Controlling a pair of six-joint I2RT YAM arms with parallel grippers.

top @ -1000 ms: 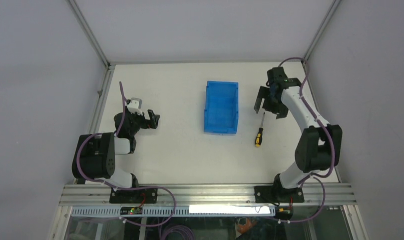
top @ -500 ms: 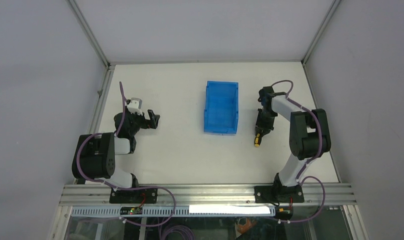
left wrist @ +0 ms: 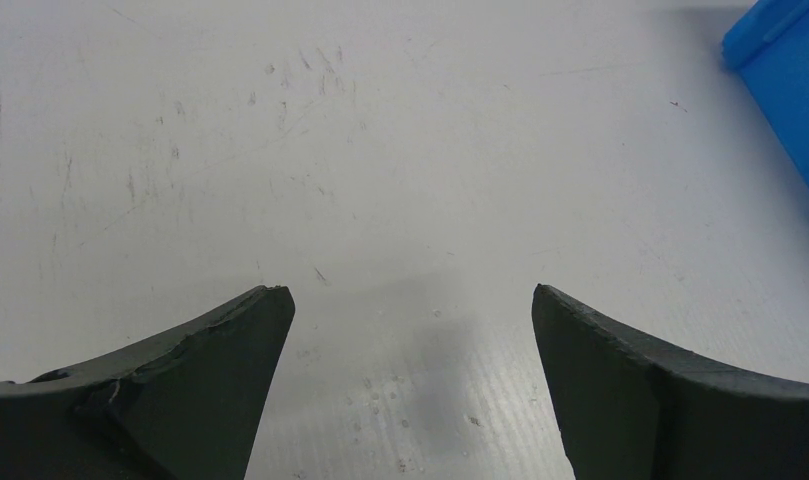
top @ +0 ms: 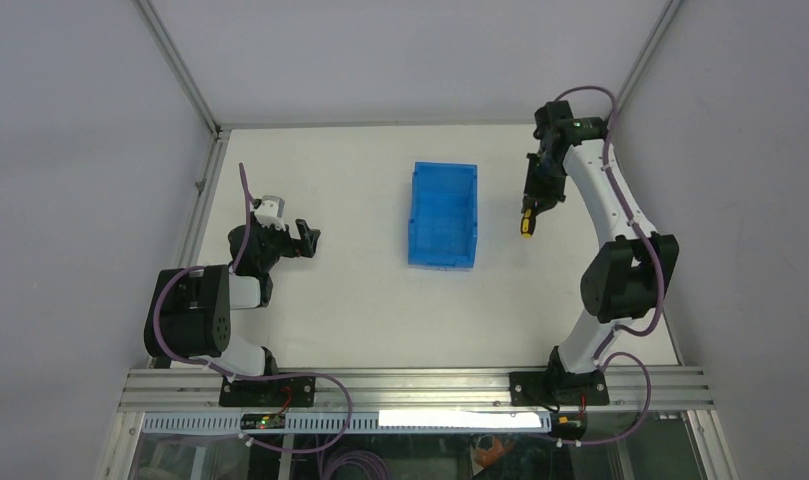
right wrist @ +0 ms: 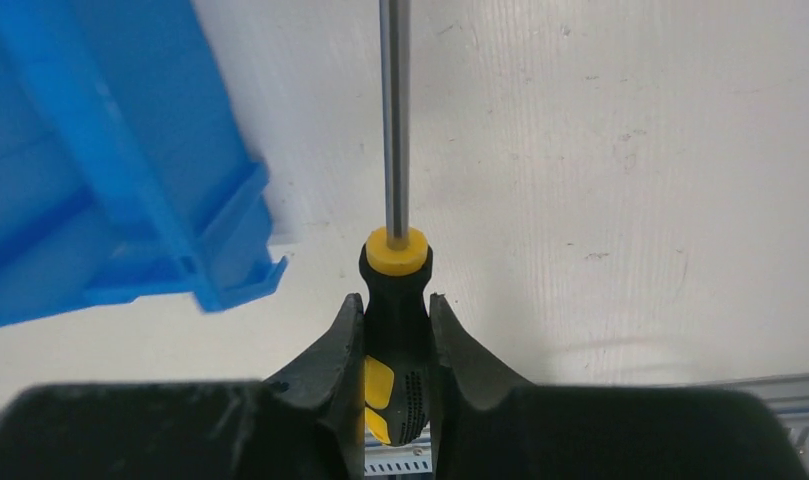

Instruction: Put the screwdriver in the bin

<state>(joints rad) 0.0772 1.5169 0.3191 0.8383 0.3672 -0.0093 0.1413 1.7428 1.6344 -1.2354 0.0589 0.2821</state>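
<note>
1. I see the right jaws closed tight on the screwdriver (right wrist: 395, 275) by its handle, right of the bin (top: 443, 215), not inside it.
2. Left jaws gape wide, holding nothing, over the tabletop (left wrist: 380, 150).

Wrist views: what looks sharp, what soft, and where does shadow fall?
Right wrist view: the black-and-yellow-handled screwdriver is crisp, the bright blue plastic bin slightly softer; left wrist view: a faint grey shadow lies on the white table.

- Top cam looking down from above the near edge, far off, covering whole table (top: 360, 300).
- L wrist cam skimming table close, catching bin (left wrist: 790, 90) corner.
- R wrist cam pointing down, v. close, sharing bin too.
</note>
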